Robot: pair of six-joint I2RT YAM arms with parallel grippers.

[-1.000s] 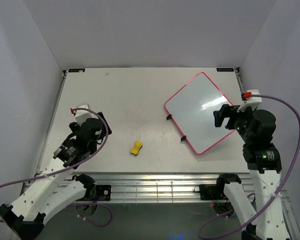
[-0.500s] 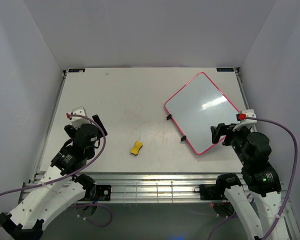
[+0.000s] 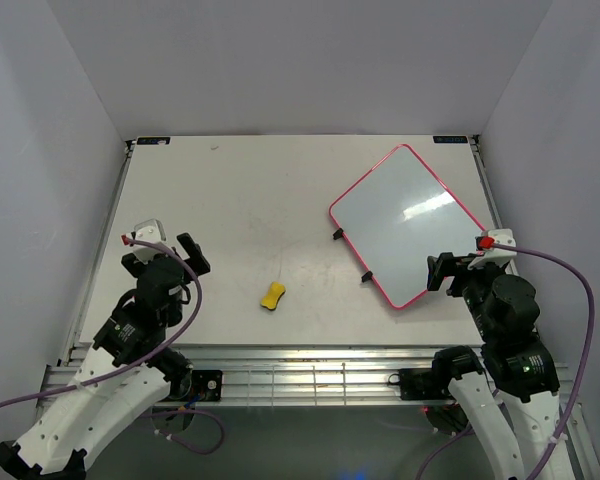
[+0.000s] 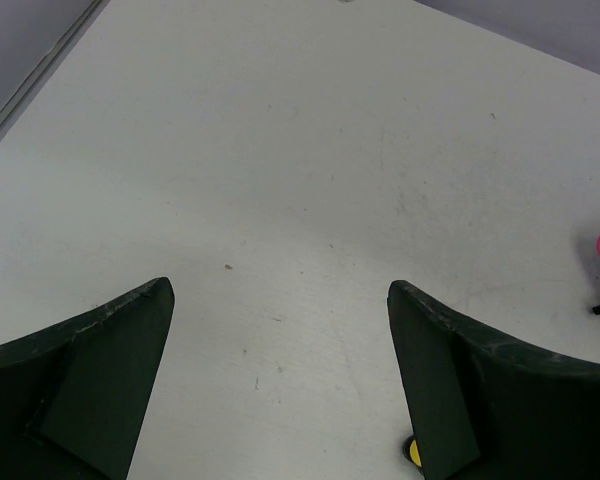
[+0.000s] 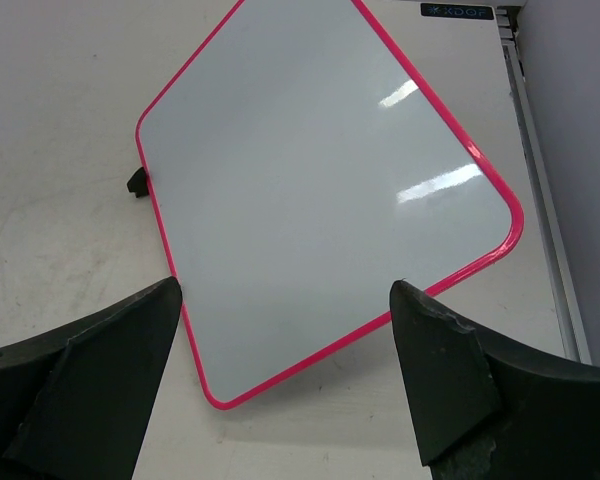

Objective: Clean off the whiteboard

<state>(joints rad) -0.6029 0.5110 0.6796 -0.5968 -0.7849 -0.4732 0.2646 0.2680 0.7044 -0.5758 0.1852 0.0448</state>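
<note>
pink-framed glossy white rectangular whiteboard [image 3: 404, 226] lying by table [image 3: 240, 200] right edge, seemingly blank | small yellow sponge [image 3: 272, 295] sitting loose near front edge | left gripper [image 3: 162, 250], right gripper [image 3: 463, 262] hanging open-jawed, empty, probably done wiping

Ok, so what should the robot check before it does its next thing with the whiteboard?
1. Glossy white whiteboard with pink-red frame lying on the white table: ok.
2. No writing left on it: ok, none visible in either view.
3. Small yellow sponge loose on the table, nothing holding it: ok.
4. Open, empty left gripper: ok.
5. Open, empty right gripper, by the board's near edge: ok.
</note>
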